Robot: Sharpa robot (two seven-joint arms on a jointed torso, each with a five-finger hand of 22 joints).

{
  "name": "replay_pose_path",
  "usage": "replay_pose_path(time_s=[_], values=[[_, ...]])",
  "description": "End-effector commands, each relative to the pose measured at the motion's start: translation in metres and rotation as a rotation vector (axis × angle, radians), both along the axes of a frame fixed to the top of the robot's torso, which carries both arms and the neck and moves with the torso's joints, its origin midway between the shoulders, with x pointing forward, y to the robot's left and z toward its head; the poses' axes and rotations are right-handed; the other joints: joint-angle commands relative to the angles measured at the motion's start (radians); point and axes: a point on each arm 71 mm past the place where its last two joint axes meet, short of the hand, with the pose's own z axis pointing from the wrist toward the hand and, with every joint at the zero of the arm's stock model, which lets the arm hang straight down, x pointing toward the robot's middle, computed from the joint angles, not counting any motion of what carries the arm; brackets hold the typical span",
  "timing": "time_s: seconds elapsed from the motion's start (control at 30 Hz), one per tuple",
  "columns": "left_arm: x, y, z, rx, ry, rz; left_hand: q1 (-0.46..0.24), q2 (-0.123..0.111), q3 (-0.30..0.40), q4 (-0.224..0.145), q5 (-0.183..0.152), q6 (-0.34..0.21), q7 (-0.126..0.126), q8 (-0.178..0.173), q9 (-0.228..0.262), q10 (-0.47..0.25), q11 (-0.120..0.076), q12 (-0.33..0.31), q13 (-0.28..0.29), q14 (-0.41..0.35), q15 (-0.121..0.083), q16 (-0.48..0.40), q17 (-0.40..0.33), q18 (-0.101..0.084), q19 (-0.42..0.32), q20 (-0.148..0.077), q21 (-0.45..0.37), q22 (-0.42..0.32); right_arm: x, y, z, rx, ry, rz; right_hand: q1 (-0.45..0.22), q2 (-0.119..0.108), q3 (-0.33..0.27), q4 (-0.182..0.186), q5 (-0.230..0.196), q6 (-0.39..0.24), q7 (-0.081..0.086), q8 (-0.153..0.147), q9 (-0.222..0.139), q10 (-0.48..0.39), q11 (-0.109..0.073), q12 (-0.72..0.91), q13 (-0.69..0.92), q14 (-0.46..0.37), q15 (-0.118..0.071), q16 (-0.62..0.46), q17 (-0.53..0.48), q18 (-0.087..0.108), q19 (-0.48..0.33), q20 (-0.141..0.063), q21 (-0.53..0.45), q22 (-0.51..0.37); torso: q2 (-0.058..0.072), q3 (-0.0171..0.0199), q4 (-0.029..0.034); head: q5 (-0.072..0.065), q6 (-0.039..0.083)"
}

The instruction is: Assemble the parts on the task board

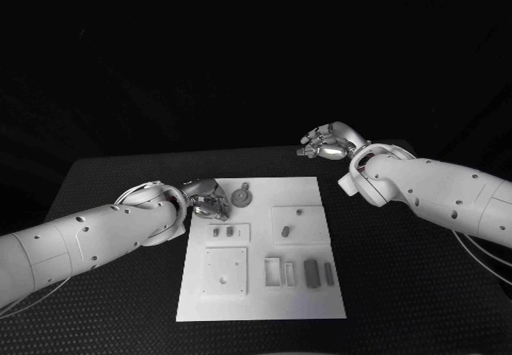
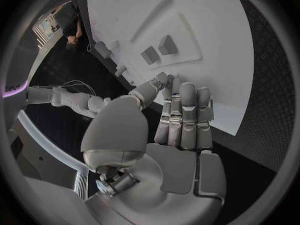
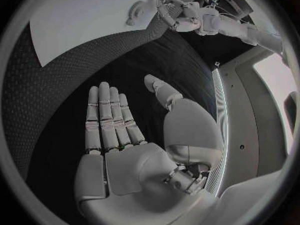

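Observation:
The white task board lies in the middle of the black table. On it are a round grey part at the far edge, two small parts in a raised square, a slot part and several bars nearer me. My left hand hovers at the board's far left corner, thumb and forefinger most likely pinching a small part; the left wrist view shows its fingers over the board's edge. My right hand is raised beyond the far right corner, palm flat and holding nothing.
Black table surrounds the board on all sides. A square plate with holes sits at the board's near left. In the right wrist view the board and my left hand lie far ahead.

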Motion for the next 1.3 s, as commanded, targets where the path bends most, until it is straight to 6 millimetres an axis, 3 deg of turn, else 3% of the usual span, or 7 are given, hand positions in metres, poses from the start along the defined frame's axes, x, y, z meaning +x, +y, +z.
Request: replay_pose_path(time_s=[0.03, 0.6, 1.3], values=[[-0.003, -0.005, -0.005, 0.002, 0.024, -0.019, 0.000, 0.010, 0.006, 0.000, 0.004, 0.003, 0.000, 0.007, 0.000, 0.008, 0.001, 0.005, 0.001, 0.001, -0.005, 0.004, -0.001, 0.009, 0.006, -0.081, -0.005, 0.000, -0.001, 0.002, 0.000, 0.002, -0.002, 0.016, 0.009, 0.001, -0.008, -0.001, 0.005, -0.006, 0.017, 0.005, -0.002, 0.007, 0.002, -0.007, -0.002, 0.004, 0.004, -0.004, -0.001, -0.004, 0.001, 0.006, -0.005, -0.001, 0.000, -0.0002, -0.0004, 0.000, 0.000], [-0.006, -0.016, -0.009, 0.072, 0.004, -0.071, 0.002, 0.011, 0.007, -0.002, 0.004, 0.002, 0.001, 0.006, -0.001, 0.009, 0.000, 0.004, 0.001, 0.001, -0.006, 0.004, -0.001, 0.009, 0.007, -0.082, -0.004, 0.001, 0.000, 0.002, 0.000, 0.002, 0.000, 0.017, 0.009, 0.001, -0.008, -0.001, 0.005, -0.006, 0.017, 0.005, -0.002, 0.007, 0.002, -0.007, -0.004, 0.005, 0.005, -0.005, -0.001, -0.003, 0.002, 0.007, -0.006, -0.001, 0.000, 0.0016, -0.0011, -0.006, -0.002], [-0.006, -0.010, -0.010, 0.063, 0.000, -0.062, 0.003, 0.010, 0.007, -0.002, 0.003, 0.003, 0.001, 0.006, -0.002, 0.012, -0.001, 0.003, 0.002, 0.001, -0.007, 0.005, 0.000, 0.008, 0.007, -0.082, -0.004, 0.003, 0.000, 0.001, 0.000, 0.003, 0.002, 0.015, 0.009, 0.000, -0.010, 0.000, 0.005, -0.007, 0.017, 0.005, -0.003, 0.007, 0.002, -0.008, -0.006, 0.004, 0.005, -0.006, -0.001, -0.003, 0.001, 0.007, -0.007, -0.001, 0.000, -0.0005, 0.0003, -0.009, -0.001]])
